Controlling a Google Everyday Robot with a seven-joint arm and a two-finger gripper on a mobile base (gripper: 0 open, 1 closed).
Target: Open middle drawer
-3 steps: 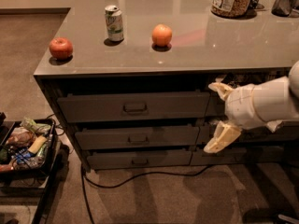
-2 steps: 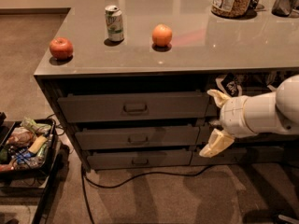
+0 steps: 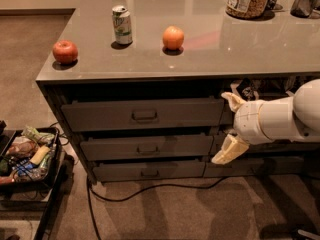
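Just right of the middle drawer (image 3: pixel 147 146), the gripper (image 3: pixel 224 129) hangs with its two pale fingers spread wide apart, holding nothing. The drawer lies between a taller drawer (image 3: pixel 142 115) above and a slimmer drawer (image 3: pixel 147 170) below. On the countertop (image 3: pixel 225 59) above it stand an apple (image 3: pixel 65 51), a soda can (image 3: pixel 122 25) and an orange (image 3: pixel 173 37).

Probably office kitchenette: grey counter (image 3: pixel 215 59), soda can (image 3: pixel 122 25), apple (image 3: pixel 65 52), carpet floor (image 3: pixel 165 209); claw (image 3: pixel 223 129) right of middle drawer (image 3: pixel 146 147).
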